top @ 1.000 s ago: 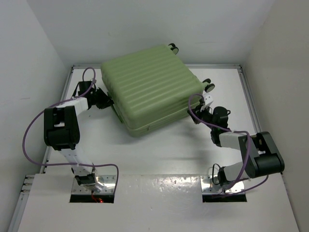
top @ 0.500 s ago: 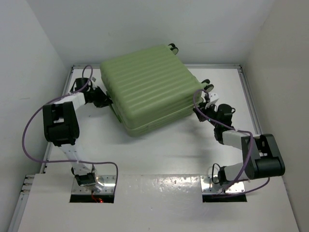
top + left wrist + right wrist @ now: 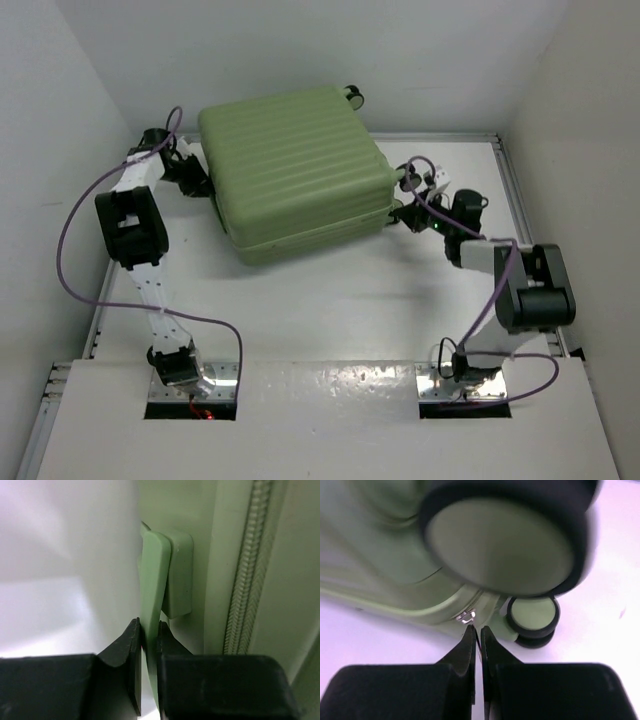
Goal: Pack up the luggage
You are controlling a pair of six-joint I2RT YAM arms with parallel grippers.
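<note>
Closed luggage [image 3: 295, 170] on your counter [image 3: 330, 295].
Your left gripper [image 3: 148, 626] clamps its handle [image 3: 156, 570]; your right gripper [image 3: 476, 629] sits pinched narrow near a wheel [image 3: 534, 615].

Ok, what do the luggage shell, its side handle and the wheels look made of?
The luggage shell: hard plastic by the look, matte light green, moulded ribs. The handle: same-coloured smooth plastic, thin flat strap. The wheel: black rim, possibly rubber, around a light-green hub, likely plastic.
</note>
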